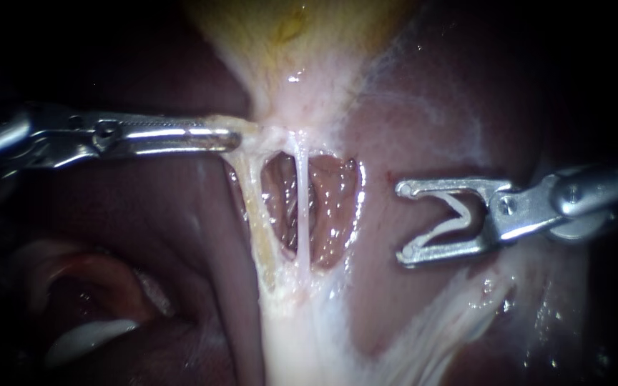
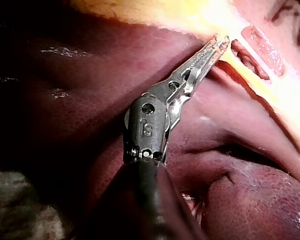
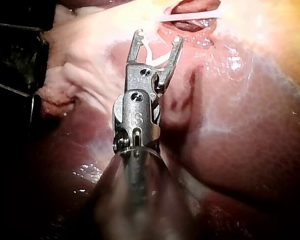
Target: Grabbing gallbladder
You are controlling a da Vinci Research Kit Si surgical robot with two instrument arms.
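Dark red liver (image 1: 430,121) behind: left of thin white tube (image 1: 300,200), left instrument (image 1: 232,139) clamps yellowish gallbladder (image 1: 287,64) (right instrument (image 1: 403,221) grips white clip (image 1: 438,230)).

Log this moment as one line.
left silver instrument: jaws shut on pale yellowish gallbladder tissue | right silver instrument: jaws hold white V-shaped clip

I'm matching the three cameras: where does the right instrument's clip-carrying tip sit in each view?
Endoscope view: right instrument enters from the right, jaws holding a white clip, beside the tissue window.
Left wrist view: not in it; left instrument grips pale tissue beside that window.
Right wrist view: right instrument points at the window just ahead.
Shared landmark: the tissue window.
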